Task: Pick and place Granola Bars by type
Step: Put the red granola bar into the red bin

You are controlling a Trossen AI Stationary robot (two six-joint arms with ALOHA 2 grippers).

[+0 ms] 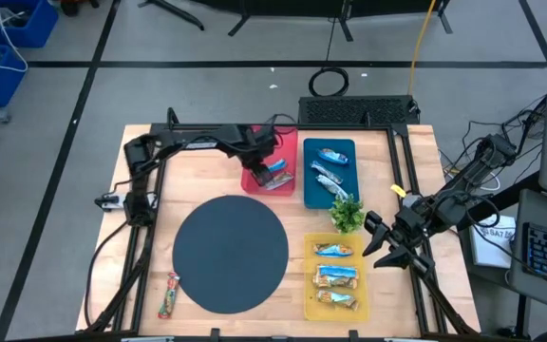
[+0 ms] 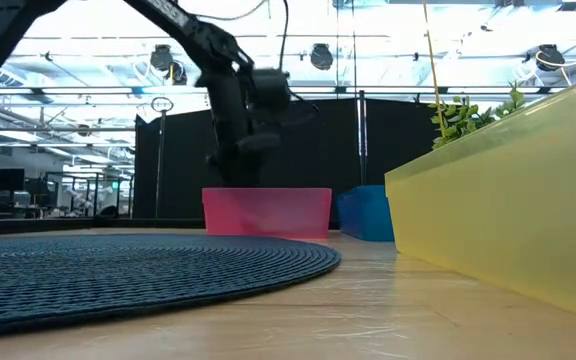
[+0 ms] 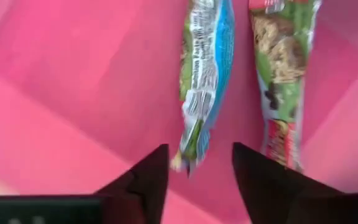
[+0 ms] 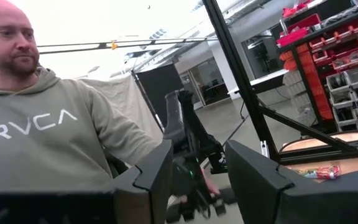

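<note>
Far left on the wooden tabletop (image 1: pixel 198 185), near the front edge: 1 orange-green bar (image 1: pixel 170 294) lying alone, just beside the round dark mat (image 1: pixel 231 252). Over the pink tray (image 1: pixel 289 142) at the back: left gripper (image 1: pixel 272 174), fingers (image 3: pixel 146 180) spread apart and released, grasping nothing, with 1 blue-white bar (image 3: pixel 205 74) just ahead of the tips and 1 green-wrapped bar (image 3: pixel 281 81) beside it on the pink floor. Next to the right: blue tray (image 1: pixel 309 180) holding 3 bars (image 1: pixel 330 166), with a green plant sprig (image 1: pixel 347 213) at its front edge. In front of that: yellow tray (image 1: pixel 310 304) with 4 bars (image 1: pixel 336 275) in a row. Far right, at the tabletop's edge, apart from all trays: right gripper (image 1: pixel 385 245), fingers (image 4: pixel 151 177) parted and empty, facing a person in a grey hoodie (image 4: pixel 39 134).
</note>
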